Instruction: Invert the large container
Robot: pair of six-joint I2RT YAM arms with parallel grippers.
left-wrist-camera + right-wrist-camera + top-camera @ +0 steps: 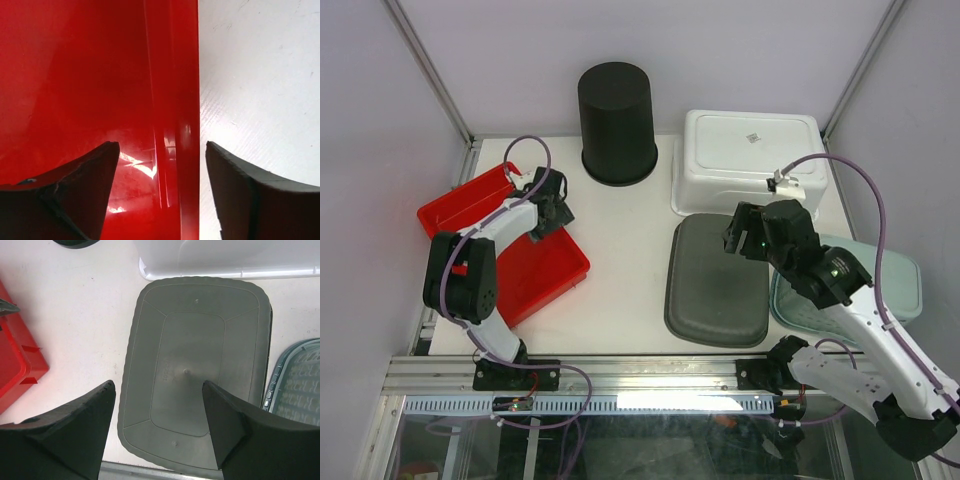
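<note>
Empty red container (545, 270) upright, left gripper (162, 147) spread astride its rim; right gripper (159, 385) spread above upturned grey container (195, 340).

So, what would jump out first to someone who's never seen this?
The bright red plastic tray at the left grabs the eye, with the left claw open astride its rim. A tall black round bin stands at the back, and the right claw hangs open above a grey rectangular plastic container lying bottom up.
</note>
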